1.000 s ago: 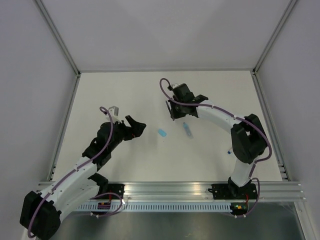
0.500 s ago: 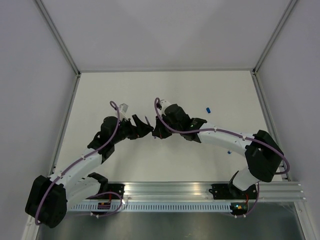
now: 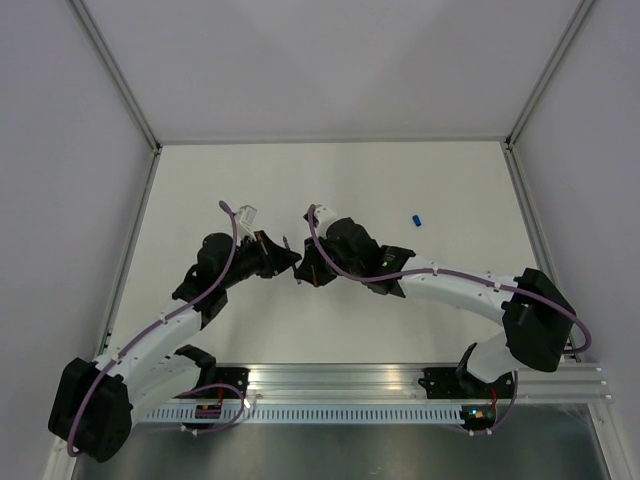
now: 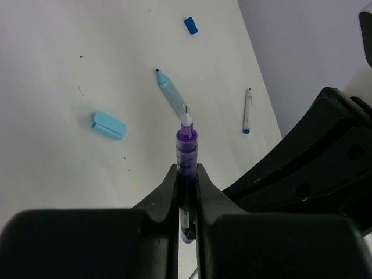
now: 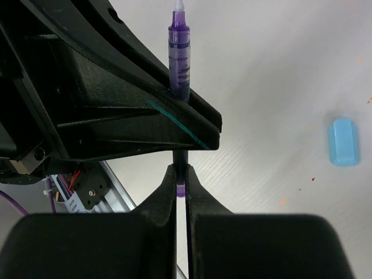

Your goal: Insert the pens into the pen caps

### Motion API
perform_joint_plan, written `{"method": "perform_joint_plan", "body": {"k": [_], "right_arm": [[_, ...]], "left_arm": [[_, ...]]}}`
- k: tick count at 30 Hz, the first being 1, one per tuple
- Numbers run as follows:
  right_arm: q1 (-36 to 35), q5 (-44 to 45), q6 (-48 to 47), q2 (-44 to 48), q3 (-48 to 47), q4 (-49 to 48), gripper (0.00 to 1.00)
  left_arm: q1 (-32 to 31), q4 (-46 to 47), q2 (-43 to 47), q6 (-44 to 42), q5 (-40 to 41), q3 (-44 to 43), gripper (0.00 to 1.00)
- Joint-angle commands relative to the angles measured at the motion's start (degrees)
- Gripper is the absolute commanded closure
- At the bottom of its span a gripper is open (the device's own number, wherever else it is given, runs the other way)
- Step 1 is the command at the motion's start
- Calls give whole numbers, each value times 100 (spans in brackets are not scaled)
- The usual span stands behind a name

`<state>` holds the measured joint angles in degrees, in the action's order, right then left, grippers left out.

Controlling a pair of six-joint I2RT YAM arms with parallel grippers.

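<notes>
Both hands have drawn together over the middle of the tabletop (image 3: pixel 230 180) since a second ago: the right hand (image 5: pixel 181 170) has swung in from the far side to meet the left hand (image 4: pixel 186 170), and its forearm no longer covers the dark blue cap (image 3: pixel 417 218). The left hand is pinched narrow on a purple pen (image 4: pixel 186 145), gripping its dark lower barrel so that the purple collar and white tip stick out past the fingertips. The right hand is pinched just as narrow on a thin dark shaft with a purple patch. In the right wrist view this shaft lines up with the purple pen showing above the left hand's black finger, so it appears to be the same pen's other end, though the finger hides the join. Beyond the pen, in the left wrist view, a pale blue marker (image 4: pixel 170 95) lies at a slant on the tabletop, its dark tip pointing away and its near end hidden behind the white tip. A pale sky-blue cap (image 4: pixel 108 125) lies flat to the left of it, apart from it. A white pen (image 4: pixel 247 110) with a blue near end lies to the right, well apart, near the black casing of the right arm (image 4: pixel 314 163). The dark blue cap lies farthest off, alone
</notes>
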<state>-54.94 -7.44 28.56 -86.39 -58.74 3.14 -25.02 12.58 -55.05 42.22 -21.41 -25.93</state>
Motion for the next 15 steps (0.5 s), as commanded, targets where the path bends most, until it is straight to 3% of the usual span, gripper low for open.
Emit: {"method": "perform_joint_plan", "body": {"k": [1,3,4,7,11,15], "right_arm": [[-52,-3,-25,140,47,-226,100],[-61,-90,-139,114,56,-200,94],[-70,-117,-192,96,38,-182,82],[-79,-117,-333,105,82,-112,62],[-79,-187,-377,43,73,-120,58],[-79,-214,-403,17,64,-129,73]], "left_arm": [[14,298,99,-108,-346,-149,92],[14,350,134,-108,-451,-131,98],[14,385,143,-108,-504,-123,98],[14,473,170,-135,-715,-140,98],[14,526,161,-117,-882,-149,98],[14,526,100,-135,-1040,-193,98]]}}
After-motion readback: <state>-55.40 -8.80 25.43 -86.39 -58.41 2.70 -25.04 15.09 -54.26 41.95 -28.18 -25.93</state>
